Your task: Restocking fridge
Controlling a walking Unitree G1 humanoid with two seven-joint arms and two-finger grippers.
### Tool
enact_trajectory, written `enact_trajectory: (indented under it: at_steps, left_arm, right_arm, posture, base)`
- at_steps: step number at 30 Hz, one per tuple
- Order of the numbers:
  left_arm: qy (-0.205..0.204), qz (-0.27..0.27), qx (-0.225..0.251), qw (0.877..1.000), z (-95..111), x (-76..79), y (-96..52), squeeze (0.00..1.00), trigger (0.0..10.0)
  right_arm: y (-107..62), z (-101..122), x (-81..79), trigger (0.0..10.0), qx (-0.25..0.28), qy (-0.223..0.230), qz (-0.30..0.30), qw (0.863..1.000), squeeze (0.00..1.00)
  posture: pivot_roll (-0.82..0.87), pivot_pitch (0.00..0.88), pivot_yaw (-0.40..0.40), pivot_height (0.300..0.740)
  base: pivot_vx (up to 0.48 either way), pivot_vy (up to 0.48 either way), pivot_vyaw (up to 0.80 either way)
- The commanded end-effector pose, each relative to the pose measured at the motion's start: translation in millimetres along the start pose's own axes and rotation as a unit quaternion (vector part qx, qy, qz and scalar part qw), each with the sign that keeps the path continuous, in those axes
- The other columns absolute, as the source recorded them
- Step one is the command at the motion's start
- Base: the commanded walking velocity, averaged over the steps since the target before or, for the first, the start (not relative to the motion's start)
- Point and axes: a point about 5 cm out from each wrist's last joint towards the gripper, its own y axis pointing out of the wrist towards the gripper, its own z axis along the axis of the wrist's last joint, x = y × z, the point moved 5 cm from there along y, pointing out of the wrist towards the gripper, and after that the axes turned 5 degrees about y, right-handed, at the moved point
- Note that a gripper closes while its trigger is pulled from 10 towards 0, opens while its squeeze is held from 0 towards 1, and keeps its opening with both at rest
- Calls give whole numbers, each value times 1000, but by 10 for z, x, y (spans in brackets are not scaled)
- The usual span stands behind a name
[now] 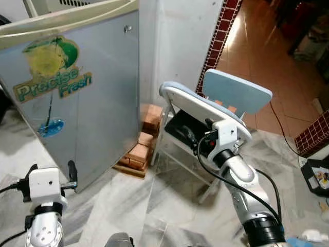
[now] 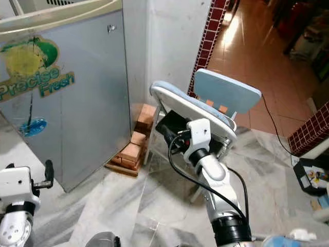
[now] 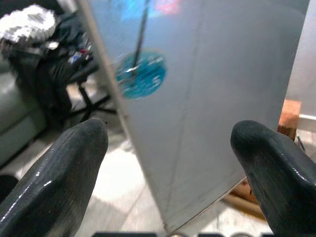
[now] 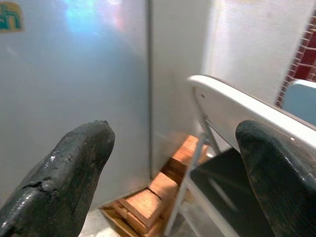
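Observation:
The fridge (image 1: 97, 108) is a silver chest with a "Precise Fresh" logo (image 1: 51, 77) and a cream lid, and it stands shut at the left. My left gripper (image 3: 168, 143) is low at the front left, just short of the fridge's near corner. Its fingers (image 3: 74, 163) are spread wide with nothing between them. My right gripper (image 4: 173, 143) is raised beside a pale blue and white folding chair (image 1: 236, 92) and is open and empty. The chair's white seat edge (image 4: 247, 108) lies close to one finger. No goods for stocking are in sight.
A stack of orange bricks (image 1: 144, 146) sits on the floor between the fridge and the chair, against the white wall (image 1: 180, 41). A dark panel (image 1: 180, 128) hangs under the chair seat. A black box (image 1: 316, 175) and a cable (image 1: 280, 128) lie at the right on the tiles.

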Motion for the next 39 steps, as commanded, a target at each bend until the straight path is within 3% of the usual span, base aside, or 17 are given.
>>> enact_trajectory:
  at_steps: [1, 18, 30, 39]
  left_arm:
    - [-2, -16, 9, 1000, 40, 83, 29, 0, 10000]
    - [-7, -39, 21, 999, 98, 188, 64, 0, 10000]
    - [-12, -47, 21, 999, 103, 232, 72, 0, 10000]
    - [-20, -59, 21, 998, 107, 262, 108, 0, 10000]
  right_arm:
    - [-55, 3, 220, 10000, 2, -8, -45, 999, 0]
    - [-19, -4, 230, 10000, 7, -12, -56, 998, 0]
    - [-3, 3, 237, 10000, 10, -8, -52, 999, 0]
    - [19, 18, 268, 10000, 12, -13, -57, 998, 0]
  posture:
    - [80, 38, -44, 740]
    - [79, 27, -45, 740]
    - [73, 32, -42, 740]
    - [65, 40, -35, 740]
  base:
    - [0, 480, 0]
    - [0, 480, -638]
    - [0, 480, 0]
    - [0, 480, -718]
